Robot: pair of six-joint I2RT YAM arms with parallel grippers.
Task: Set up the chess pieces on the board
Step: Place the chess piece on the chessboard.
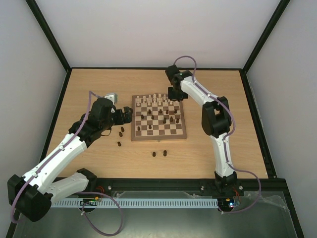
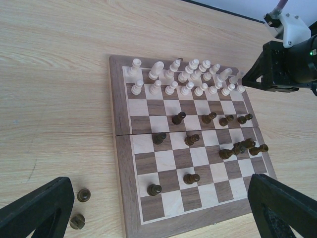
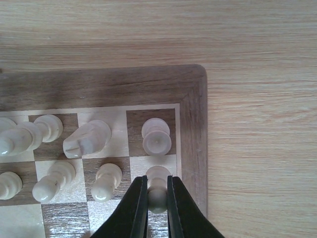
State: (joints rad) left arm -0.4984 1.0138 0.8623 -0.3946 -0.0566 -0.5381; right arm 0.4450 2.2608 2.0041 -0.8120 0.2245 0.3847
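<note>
R end effector [image 3: 157,180] pinching cream pawn [image 3: 157,194] at board [image 3: 191,124] corner; L end effector [image 1: 129,115] wide open.

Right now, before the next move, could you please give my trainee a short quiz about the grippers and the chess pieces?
1. True or false: the left gripper is open.
2. The right gripper is shut on: A) a pale pawn; B) a dark knight; C) nothing.
3. What colour are the pieces on the table, off the board?
Key: 1 true; 2 A; 3 dark.
</note>
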